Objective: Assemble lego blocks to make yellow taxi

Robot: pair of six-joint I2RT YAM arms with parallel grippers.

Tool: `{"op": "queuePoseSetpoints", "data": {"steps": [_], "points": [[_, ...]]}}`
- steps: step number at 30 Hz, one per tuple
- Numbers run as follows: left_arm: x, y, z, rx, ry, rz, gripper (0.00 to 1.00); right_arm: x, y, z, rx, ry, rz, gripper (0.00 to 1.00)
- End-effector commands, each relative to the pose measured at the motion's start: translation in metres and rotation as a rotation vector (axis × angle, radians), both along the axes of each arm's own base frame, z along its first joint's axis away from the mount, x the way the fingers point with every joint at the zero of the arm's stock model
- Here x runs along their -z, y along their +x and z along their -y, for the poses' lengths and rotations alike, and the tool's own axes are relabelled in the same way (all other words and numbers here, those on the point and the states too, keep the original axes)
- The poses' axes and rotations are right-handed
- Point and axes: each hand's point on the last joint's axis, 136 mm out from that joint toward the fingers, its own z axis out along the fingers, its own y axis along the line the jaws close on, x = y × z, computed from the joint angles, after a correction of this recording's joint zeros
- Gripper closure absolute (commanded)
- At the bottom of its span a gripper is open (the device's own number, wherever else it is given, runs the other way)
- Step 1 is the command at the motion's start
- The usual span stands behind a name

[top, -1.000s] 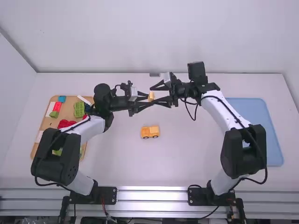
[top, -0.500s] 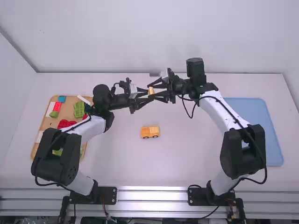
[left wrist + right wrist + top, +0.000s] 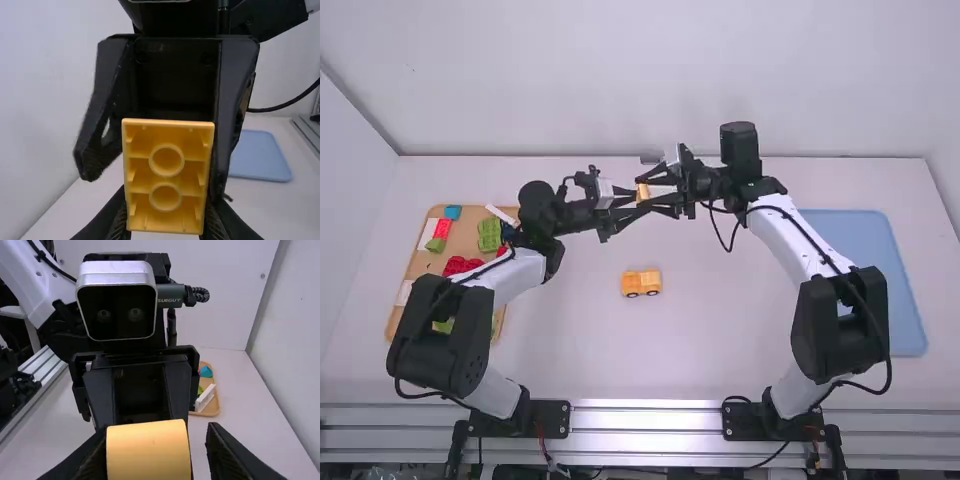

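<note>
L gripper (image 3: 636, 203) closed to block's width, both fingers gripping yel. block (image 3: 642, 191), up in air beyond car (image 3: 641, 283). R gripper (image 3: 647, 194) open w/ fingers either side of same block, gap at one side. Wood tray (image 3: 466, 238) w/ bricks (image 3: 461, 265) L of car, blue tray (image 3: 880, 280) R of car.

Yellow block (image 3: 167, 181) (two round tubes (image 3: 166, 173) inside) in the left tool (image 3: 638, 199)
</note>
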Motion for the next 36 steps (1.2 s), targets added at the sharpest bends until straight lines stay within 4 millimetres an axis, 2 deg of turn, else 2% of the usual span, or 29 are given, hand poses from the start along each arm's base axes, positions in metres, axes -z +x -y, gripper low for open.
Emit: {"op": "queuePoseSetpoints", "data": {"steps": [1, 4, 9, 13, 21, 23, 25, 27, 30, 31, 33, 34, 35, 36], "points": [[-0.003, -0.004, 0.004, 0.027, 0.002, 0.018, 0.80, -0.009, 0.003, 0.003, -0.006, 0.014, 0.008, 0.47], [-0.003, -0.003, 0.003, 0.024, 0.003, 0.013, 0.78, -0.008, 0.004, 0.004, -0.002, 0.013, 0.004, 0.43], [-0.004, -0.003, 0.003, 0.024, 0.002, 0.020, 0.76, -0.006, 0.003, 0.005, 0.000, 0.006, -0.020, 0.44], [-0.005, -0.004, 0.004, 0.025, -0.001, 0.031, 0.75, -0.006, 0.002, 0.005, -0.003, 0.008, -0.015, 0.50], [-0.005, -0.004, 0.004, 0.027, 0.000, 0.027, 0.74, -0.006, 0.002, 0.005, -0.004, 0.009, -0.005, 0.71], [-0.005, -0.004, 0.004, 0.027, 0.001, 0.026, 0.74, -0.006, 0.002, 0.004, -0.004, 0.009, -0.006, 0.74], [-0.005, -0.004, 0.004, 0.027, 0.001, 0.026, 0.71, -0.006, 0.001, 0.003, -0.009, 0.008, -0.005, 0.77], [-0.005, -0.004, 0.004, 0.027, 0.000, 0.027, 0.63, -0.006, 0.001, 0.002, -0.007, 0.006, -0.005, 0.78], [-0.001, -0.004, 0.004, 0.027, 0.004, 0.003, 0.07, -0.002, 0.009, 0.003, 0.039, -0.019, 0.002, 0.77], [0.002, -0.003, 0.004, 0.026, 0.012, -0.005, 0.01, 0.001, 0.017, 0.003, 0.082, -0.041, -0.003, 0.77], [0.015, -0.002, 0.004, 0.022, 0.045, -0.032, 0.01, 0.011, 0.045, 0.006, 0.250, -0.109, -0.056, 0.77], [0.031, 0.002, 0.002, -0.007, 0.081, -0.081, 0.01, 0.019, 0.066, 0.013, 0.392, -0.158, -0.103, 0.78], [0.034, 0.003, 0.002, -0.014, 0.086, -0.090, 0.01, 0.022, 0.071, 0.016, 0.426, -0.170, -0.113, 0.78], [0.045, 0.008, -0.001, -0.049, 0.111, -0.129, 0.01, 0.029, 0.083, 0.022, 0.511, -0.204, -0.133, 0.77]]}}
